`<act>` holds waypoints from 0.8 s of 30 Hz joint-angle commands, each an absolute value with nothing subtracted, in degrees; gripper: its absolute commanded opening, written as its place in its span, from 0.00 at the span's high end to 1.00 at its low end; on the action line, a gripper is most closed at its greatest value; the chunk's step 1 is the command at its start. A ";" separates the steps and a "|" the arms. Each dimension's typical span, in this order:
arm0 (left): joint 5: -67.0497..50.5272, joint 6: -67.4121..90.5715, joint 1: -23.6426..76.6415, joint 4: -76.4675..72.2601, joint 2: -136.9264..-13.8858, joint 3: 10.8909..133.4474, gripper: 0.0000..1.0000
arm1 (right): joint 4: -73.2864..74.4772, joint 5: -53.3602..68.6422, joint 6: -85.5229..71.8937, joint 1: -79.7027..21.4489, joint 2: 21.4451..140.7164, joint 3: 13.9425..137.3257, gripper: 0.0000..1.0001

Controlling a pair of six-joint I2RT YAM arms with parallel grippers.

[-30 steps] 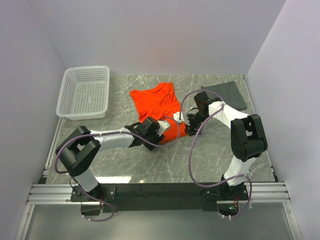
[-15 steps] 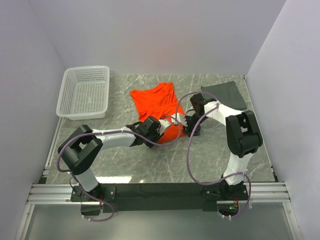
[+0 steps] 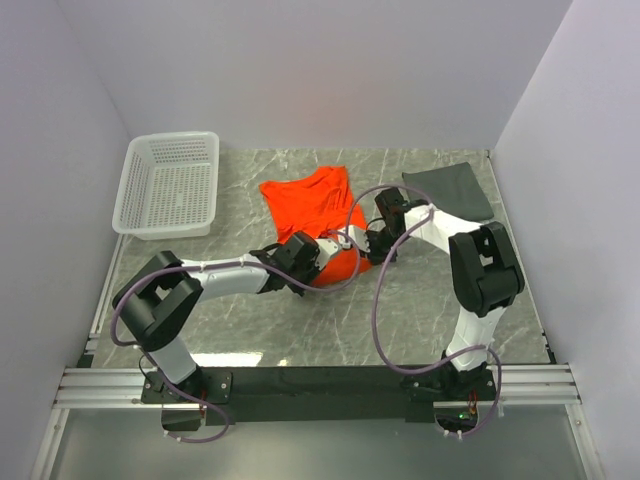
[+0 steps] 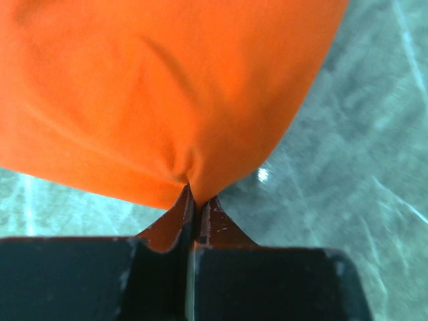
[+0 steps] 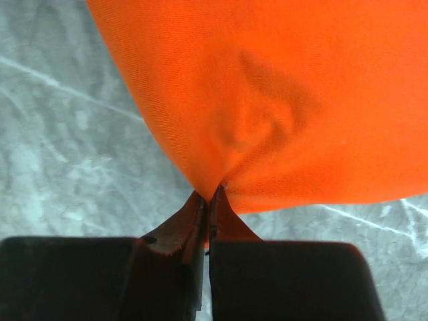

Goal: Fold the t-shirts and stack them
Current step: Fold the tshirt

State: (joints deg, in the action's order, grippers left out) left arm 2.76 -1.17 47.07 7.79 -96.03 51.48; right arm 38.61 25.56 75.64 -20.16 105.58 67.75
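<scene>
Marble table (image 3: 300, 330) | left tool (image 4: 197, 197), right tool (image 5: 208, 194) pinched on orange t-shirt (image 4: 154, 87) | overhead alone shows grey t-shirt (image 3: 450, 188)

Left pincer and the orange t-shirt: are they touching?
Touching. The left wrist view shows the left pincer shut on the orange t-shirt, the cloth's edge puckered between its tips.
</scene>
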 commanded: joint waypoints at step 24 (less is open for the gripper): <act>-22.33 6.78 55.04 24.17 -74.44 53.52 0.99 | 68.03 38.23 75.07 -20.04 66.69 54.22 1.00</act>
State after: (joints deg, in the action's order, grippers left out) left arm -22.65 6.90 57.14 23.75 -76.79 50.92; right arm 67.33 36.10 78.17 -20.10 65.25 50.85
